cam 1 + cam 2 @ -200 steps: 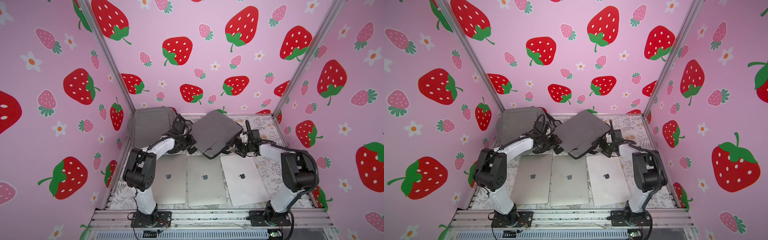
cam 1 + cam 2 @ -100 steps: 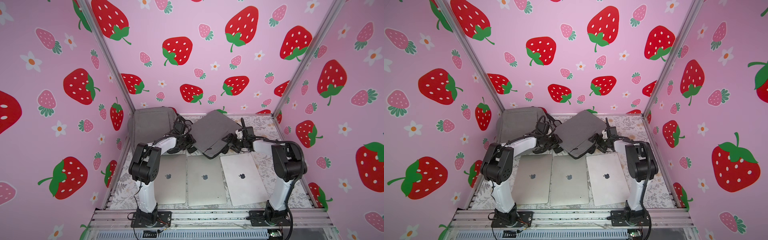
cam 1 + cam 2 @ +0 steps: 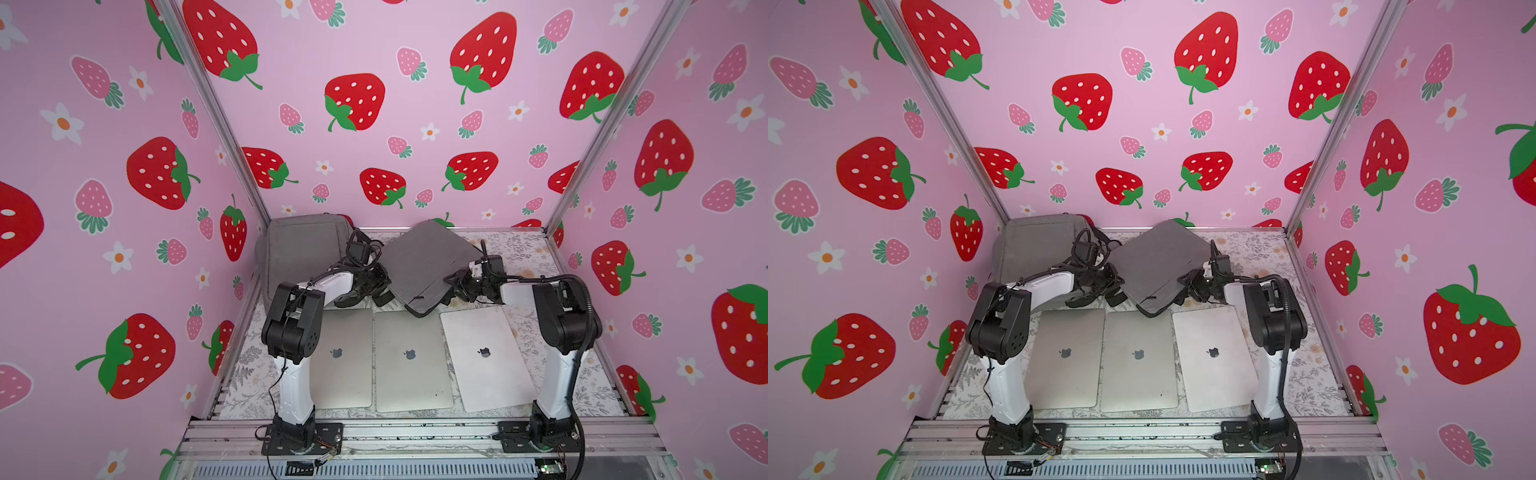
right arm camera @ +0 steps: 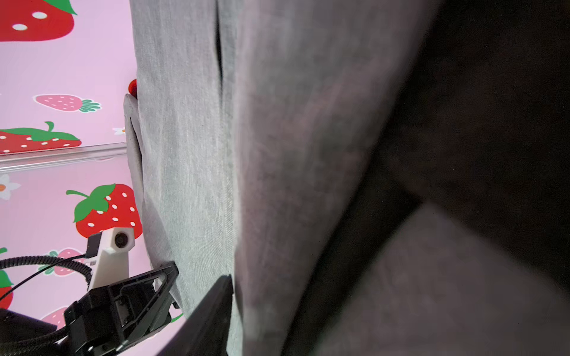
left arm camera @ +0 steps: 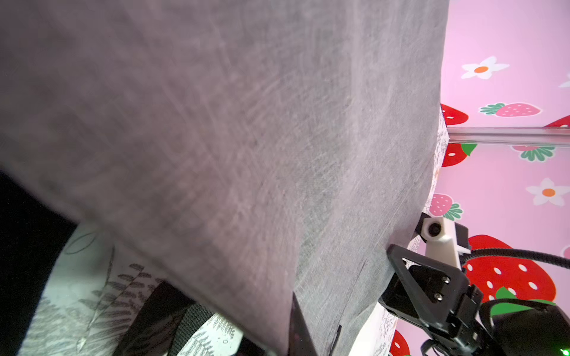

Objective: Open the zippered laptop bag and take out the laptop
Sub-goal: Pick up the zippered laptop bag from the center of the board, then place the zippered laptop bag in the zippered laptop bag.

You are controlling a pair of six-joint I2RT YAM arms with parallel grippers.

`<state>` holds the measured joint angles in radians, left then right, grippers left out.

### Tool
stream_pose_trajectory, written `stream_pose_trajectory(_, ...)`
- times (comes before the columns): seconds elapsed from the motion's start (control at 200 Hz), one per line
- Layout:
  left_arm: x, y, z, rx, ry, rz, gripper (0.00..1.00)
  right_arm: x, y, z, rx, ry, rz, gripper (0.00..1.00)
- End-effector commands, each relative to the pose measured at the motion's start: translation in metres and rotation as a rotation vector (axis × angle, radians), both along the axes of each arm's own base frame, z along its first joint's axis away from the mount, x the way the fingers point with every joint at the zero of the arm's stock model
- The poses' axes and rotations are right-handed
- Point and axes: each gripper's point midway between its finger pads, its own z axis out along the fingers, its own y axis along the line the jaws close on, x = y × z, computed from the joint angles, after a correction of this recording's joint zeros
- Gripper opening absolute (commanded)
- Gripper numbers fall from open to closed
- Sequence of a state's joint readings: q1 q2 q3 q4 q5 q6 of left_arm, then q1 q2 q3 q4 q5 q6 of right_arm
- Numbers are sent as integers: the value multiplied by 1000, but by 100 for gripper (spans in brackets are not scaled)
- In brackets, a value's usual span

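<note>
Top views, both: the grey laptop bag (image 3: 428, 266) is seen at the rear middle of the table (image 3: 519, 253). It is turned cornerwise, w/ its near corner over the rear edge of the middle one of three silver laptops (image 3: 409, 357), which are laid side by side along the front half. The left pincer (image 3: 380, 291) is set at the bag's left edge and the right pincer (image 3: 451, 286) at its right edge, so the bag is flanked btwn the two. A grey backpack (image 3: 303, 249) is propped in the rear left corner, just beside the bag. In the left wrist view most of the frame is filled by the bag's cloth, w/ floral table seen under its lower edge, so that side is raised off the table. One dark finger (image 5: 299, 333) is laid against the cloth; its partner is hidden. Right wrist view: much the same, one dark finger (image 4: 206, 317) against the cloth, the rest blurred. The left pincer most likely has cloth gripped, but how far either pincer is open can't be told.
</note>
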<state>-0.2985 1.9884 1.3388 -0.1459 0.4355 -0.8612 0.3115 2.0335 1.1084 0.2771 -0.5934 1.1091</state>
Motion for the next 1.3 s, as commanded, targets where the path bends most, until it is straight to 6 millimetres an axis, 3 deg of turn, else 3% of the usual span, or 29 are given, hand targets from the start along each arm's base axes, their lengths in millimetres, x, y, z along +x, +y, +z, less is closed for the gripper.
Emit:
stream_pose_trajectory(0.0, 0, -23, 49, -113, -82, -64, 0, 14, 23, 25, 77, -74, 25, 38)
stream_pose_trajectory(0.125, -10, -17, 72, -104, -112, -67, 0, 23, 30, 55, 124, -139, 34, 13)
stream_pose_trajectory(0.195, -15, -10, 89, -91, -139, -59, 0, 25, 37, 79, 146, -179, 58, 4)
stream_pose_trajectory(0.335, -25, 12, 119, -57, -183, -25, 0, 20, 57, 121, 144, -241, 110, 0)
stream_pose_trajectory(0.405, -34, 32, 131, -26, -198, 23, 0, 19, 69, 139, 155, -268, 129, 0)
stream_pose_trajectory(0.58, -64, 81, 148, 29, -239, 139, 0, 18, 112, 163, 167, -311, 199, 0)
stream_pose_trajectory(0.855, -123, 171, 113, 88, -135, 435, 0, 18, 187, 178, 191, -346, 317, 0)
stream_pose_trajectory(1.071, -139, 203, 92, 83, -119, 579, 0, 28, 234, 171, 189, -361, 379, 0)
stream_pose_trajectory(1.191, -143, 213, 83, 79, -120, 652, 0, 37, 248, 153, 173, -354, 384, 4)
stream_pose_trajectory(1.296, -148, 221, 73, 64, -97, 729, 0, 46, 258, 150, 171, -374, 372, 10)
